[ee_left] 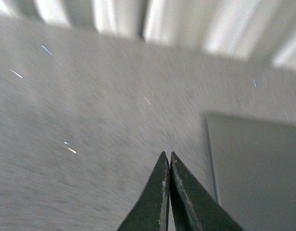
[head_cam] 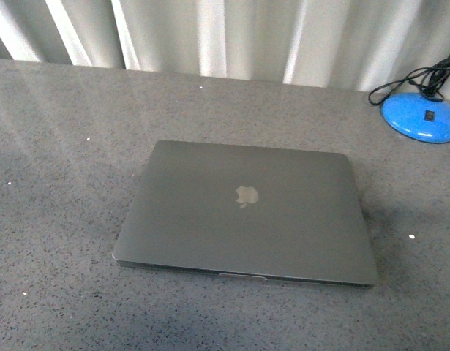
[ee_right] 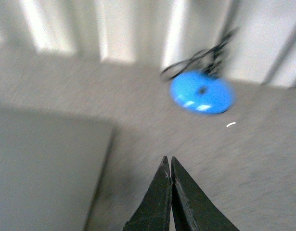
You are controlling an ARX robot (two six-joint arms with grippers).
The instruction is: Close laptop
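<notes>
The grey laptop (head_cam: pixel 246 212) lies flat on the grey speckled table with its lid down, the apple logo facing up. Neither arm shows in the front view. In the left wrist view my left gripper (ee_left: pixel 167 155) is shut and empty above bare table, with the laptop's lid (ee_left: pixel 258 168) beside it. In the right wrist view my right gripper (ee_right: pixel 168 159) is shut and empty above bare table, with the laptop's corner (ee_right: pixel 46 168) to its side. Both wrist views are blurred.
A blue round lamp base (head_cam: pixel 420 115) with a black cable stands at the table's far right, also in the right wrist view (ee_right: pixel 201 93). White curtains (head_cam: pixel 225 36) hang behind the table's back edge.
</notes>
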